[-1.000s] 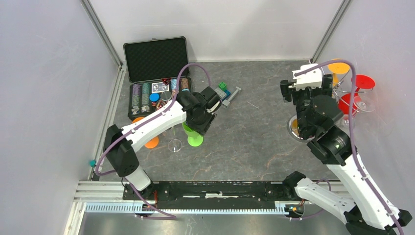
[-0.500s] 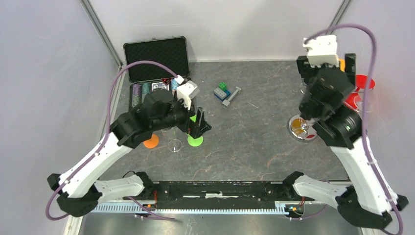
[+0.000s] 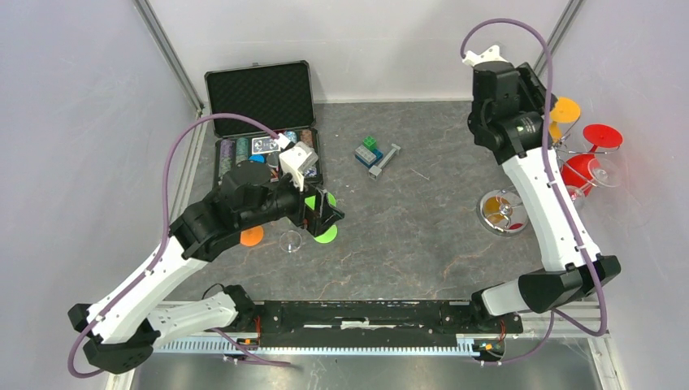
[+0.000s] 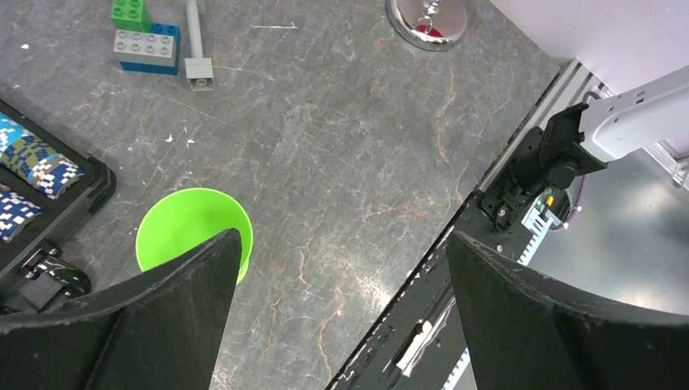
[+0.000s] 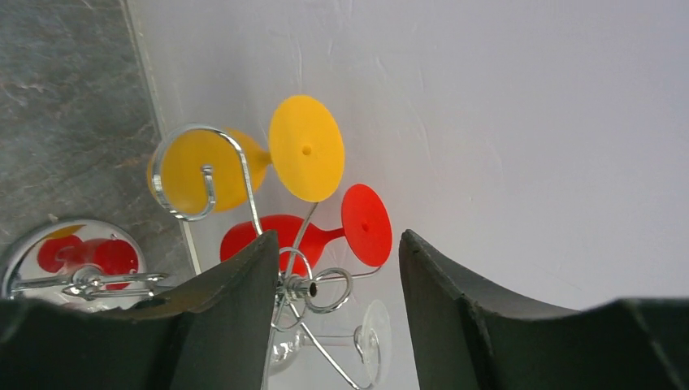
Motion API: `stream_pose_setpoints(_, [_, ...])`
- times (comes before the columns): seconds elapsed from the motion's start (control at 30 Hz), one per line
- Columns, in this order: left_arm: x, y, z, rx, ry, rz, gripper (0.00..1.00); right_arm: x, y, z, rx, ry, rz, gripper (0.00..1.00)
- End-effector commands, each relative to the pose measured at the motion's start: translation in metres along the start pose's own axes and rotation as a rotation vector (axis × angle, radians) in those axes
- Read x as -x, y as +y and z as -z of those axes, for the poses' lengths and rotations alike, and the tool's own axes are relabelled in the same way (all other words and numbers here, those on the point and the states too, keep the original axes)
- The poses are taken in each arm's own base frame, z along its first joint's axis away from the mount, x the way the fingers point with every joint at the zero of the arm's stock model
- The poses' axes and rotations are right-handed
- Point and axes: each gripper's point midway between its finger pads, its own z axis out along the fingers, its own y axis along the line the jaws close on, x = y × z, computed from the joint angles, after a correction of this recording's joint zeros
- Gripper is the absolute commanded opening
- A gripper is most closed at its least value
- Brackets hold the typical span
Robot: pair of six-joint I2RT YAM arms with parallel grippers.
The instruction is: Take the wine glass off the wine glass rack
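R gripper [image 5: 337, 240] is up high at the far R corner, jaws apart w/ nothing btwn them, wrist cam looking down on the rack [image 5: 195, 175], prob. lining up for a grab. Rack stands close to the wall [image 5: 528, 122], its round base on the table [image 3: 422, 244]. Three glasses hang by their feet from the hooks: orange glass [image 5: 306, 148], red glass [image 5: 366, 225], and clear glass [image 5: 375, 341], lowest in the wrist view. The red one's stem lies roughly in line w/ the gap btwn the fingers, but the orange one looks the likely pick; no contact yet. Since the hooks cradle the feet, a glass prob. has to slide out along the wire, not lift straight up. L gripper [image 4: 343, 240] hangs over the table well apart from the rack, jaws wide and empty, just beside a green glass [image 4: 187, 231] standing upright, out of the R arm's way, I'd judge.
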Motion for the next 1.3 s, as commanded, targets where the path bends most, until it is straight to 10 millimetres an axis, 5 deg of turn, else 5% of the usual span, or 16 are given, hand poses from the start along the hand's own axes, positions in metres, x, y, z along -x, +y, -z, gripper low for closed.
stream_pose_setpoints(0.0, [0.017,-0.001,0.012,0.006,-0.093,-0.018,1.0,-0.011,-0.027,-0.009,-0.032,0.022,-0.085,0.62])
stream_pose_setpoints(0.43, [0.008,-0.001,0.014,-0.006,-0.101,-0.011,1.0,-0.051,0.002,-0.049,0.015,0.075,-0.016,0.61])
stream_pose_setpoints(1.27, [-0.002,0.01,-0.005,0.041,-0.051,-0.015,1.0,-0.048,0.022,-0.09,-0.036,0.058,0.167,0.37])
